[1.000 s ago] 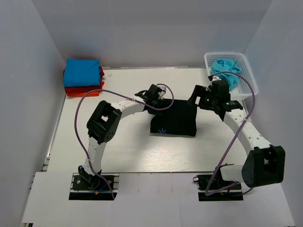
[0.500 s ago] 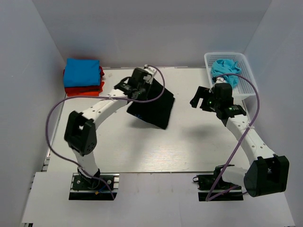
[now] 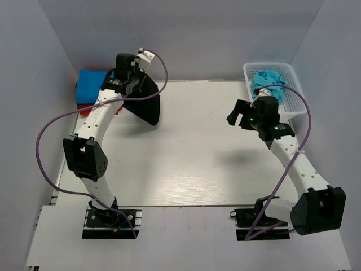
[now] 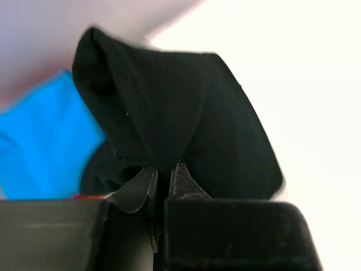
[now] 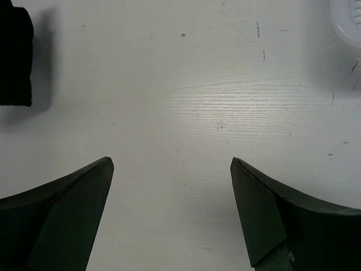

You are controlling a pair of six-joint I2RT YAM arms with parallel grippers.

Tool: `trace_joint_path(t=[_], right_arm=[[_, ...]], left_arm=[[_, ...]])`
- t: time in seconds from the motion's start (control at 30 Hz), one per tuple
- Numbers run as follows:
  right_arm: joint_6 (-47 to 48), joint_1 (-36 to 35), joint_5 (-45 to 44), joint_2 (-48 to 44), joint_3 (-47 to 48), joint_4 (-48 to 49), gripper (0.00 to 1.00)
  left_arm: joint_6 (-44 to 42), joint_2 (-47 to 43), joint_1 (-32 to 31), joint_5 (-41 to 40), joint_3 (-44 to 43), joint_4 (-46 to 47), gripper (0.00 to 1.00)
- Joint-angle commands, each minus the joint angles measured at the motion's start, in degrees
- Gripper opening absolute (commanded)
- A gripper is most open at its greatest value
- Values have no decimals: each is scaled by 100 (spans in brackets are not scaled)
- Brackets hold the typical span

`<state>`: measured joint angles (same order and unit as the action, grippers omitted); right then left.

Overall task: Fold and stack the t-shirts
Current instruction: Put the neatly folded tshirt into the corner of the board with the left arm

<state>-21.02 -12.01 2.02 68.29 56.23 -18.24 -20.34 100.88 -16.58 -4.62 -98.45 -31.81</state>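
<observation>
My left gripper (image 4: 163,169) is shut on a fold of the black t-shirt (image 4: 186,107), and the cloth bulges out above the fingertips. From above, the black t-shirt (image 3: 146,104) hangs folded from the left gripper (image 3: 134,86) at the back left of the table, just right of a stack with a bright blue t-shirt (image 3: 95,86) on top and a red one (image 3: 84,109) below. The blue t-shirt (image 4: 39,147) lies close behind the black one. A turquoise t-shirt (image 3: 268,80) sits crumpled in the basket. My right gripper (image 5: 172,161) is open over bare table (image 5: 225,96), holding nothing.
A white lattice basket (image 3: 294,93) stands at the back right, just beyond the right gripper (image 3: 236,114); its rim (image 5: 347,14) shows in the right wrist view. The black t-shirt (image 5: 14,56) shows at that view's far left. Walls close the table on three sides.
The left arm has lifted the folded black t-shirt from the middle of the table and swung it to the back left, beside the stack. The right gripper has drawn back slightly and stays open.
</observation>
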Motion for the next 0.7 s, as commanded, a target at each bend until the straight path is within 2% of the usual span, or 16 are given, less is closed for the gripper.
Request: trace_joint_path(t=[0.0, 0.2, 0.67], right_arm=[[-34, 41, 0, 79, 398, 40, 90], [1, 23, 105, 421, 818, -82, 90], [-43, 23, 369, 1353, 1803, -382, 90]], left_arm=[[-742, 133, 426, 417, -963, 105, 0], [-937, 441, 1112, 1304, -1579, 385, 0], [-752, 1187, 2606, 3018, -2152, 1503, 0]])
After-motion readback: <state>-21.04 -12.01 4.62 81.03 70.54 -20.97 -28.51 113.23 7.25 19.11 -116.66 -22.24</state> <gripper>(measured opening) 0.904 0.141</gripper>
